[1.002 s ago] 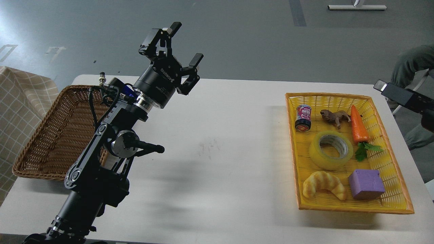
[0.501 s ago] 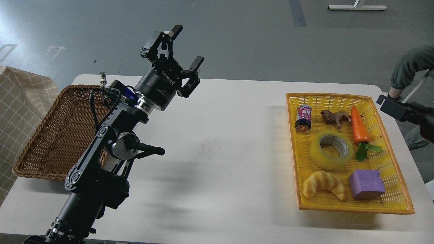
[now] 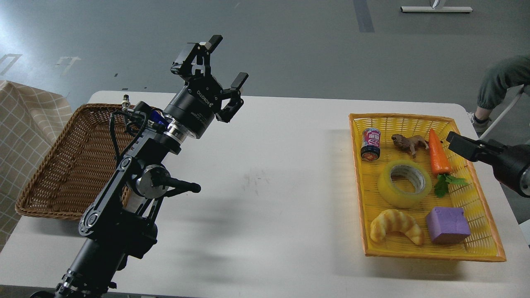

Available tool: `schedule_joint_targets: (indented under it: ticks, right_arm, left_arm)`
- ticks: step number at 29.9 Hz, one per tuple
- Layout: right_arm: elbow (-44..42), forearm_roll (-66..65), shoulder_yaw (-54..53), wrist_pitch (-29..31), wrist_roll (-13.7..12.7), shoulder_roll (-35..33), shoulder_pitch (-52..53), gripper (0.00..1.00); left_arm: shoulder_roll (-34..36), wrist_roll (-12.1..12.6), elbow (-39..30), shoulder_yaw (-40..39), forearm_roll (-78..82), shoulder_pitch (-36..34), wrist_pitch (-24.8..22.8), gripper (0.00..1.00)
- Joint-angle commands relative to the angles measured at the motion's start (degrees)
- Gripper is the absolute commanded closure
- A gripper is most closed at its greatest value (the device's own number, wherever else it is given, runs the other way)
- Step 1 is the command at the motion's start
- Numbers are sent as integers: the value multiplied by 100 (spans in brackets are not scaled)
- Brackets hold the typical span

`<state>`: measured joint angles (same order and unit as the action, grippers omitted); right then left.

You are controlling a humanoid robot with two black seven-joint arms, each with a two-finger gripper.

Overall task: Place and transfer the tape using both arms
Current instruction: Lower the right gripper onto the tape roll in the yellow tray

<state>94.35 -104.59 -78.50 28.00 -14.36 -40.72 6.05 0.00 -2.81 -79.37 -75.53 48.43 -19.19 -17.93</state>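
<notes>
Since a second ago the right claw (image 3: 455, 142) has come in from beyond the yellow tray (image 3: 358, 182) and now hangs over that tray's far right rim, close beside the toy carrot (image 3: 438, 152). It shows as a dark block, end-on, so I cannot tell whether its fingers are spread or closed. The left claw (image 3: 219, 68) has barely shifted — raised above the worktop (image 3: 265, 198), well to the left of the tray, its fingers spread wide and holding nothing.

The tape (image 3: 403, 183) lies flat near the middle of the yellow tray, core upward, untouched, with the croissant (image 3: 396, 225) and purple block (image 3: 448, 224) on its near side and the small can (image 3: 370, 144) and toy animal (image 3: 410, 143) on its far side. By my reading the right arm is closing in for the pick, so the task is only beginning; the wicker basket (image 3: 70, 165), far left of the tray, looks the likely destination.

As for writing — "ROBOTIQ" is printed on the left claw's body; the can's label carries characters too small to read.
</notes>
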Motion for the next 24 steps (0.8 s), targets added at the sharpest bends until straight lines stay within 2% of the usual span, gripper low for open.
schedule_joint_targets:
  ticks: [1, 9, 11, 13, 15, 19, 21, 24]
  right_arm:
    - [-74, 35, 37, 0, -32, 73, -7, 0]
    - [-92, -9, -7, 0, -84, 451, -24, 1]
    - [-101, -18, 2, 0, -224, 504, -16, 1]
    - [-118, -18, 10, 0, -479, 504, -42, 1]
    - [-127, -18, 37, 0, -532, 478, -42, 1]
    - [-241, -202, 63, 0, -541, 513, 2, 2]
    - [-460, -369, 220, 0, -541, 592, 54, 9]
    - [-645, -483, 475, 0, -524, 583, 264, 10]
  left_arm:
    - [0, 0, 1, 3, -9, 3, 0, 2]
    - [0, 8, 1, 3, -9, 3, 0, 2]
    - [0, 26, 1, 3, -9, 3, 0, 2]
    - [0, 26, 1, -6, -9, 2, 0, 2]
    - [0, 26, 1, -15, -9, 11, 0, 2]
    - [0, 26, 1, -24, -9, 29, 0, 2]
    - [0, -9, 1, -6, -9, 29, -61, 2]
    - [0, 0, 1, 3, -18, 12, -70, 2]
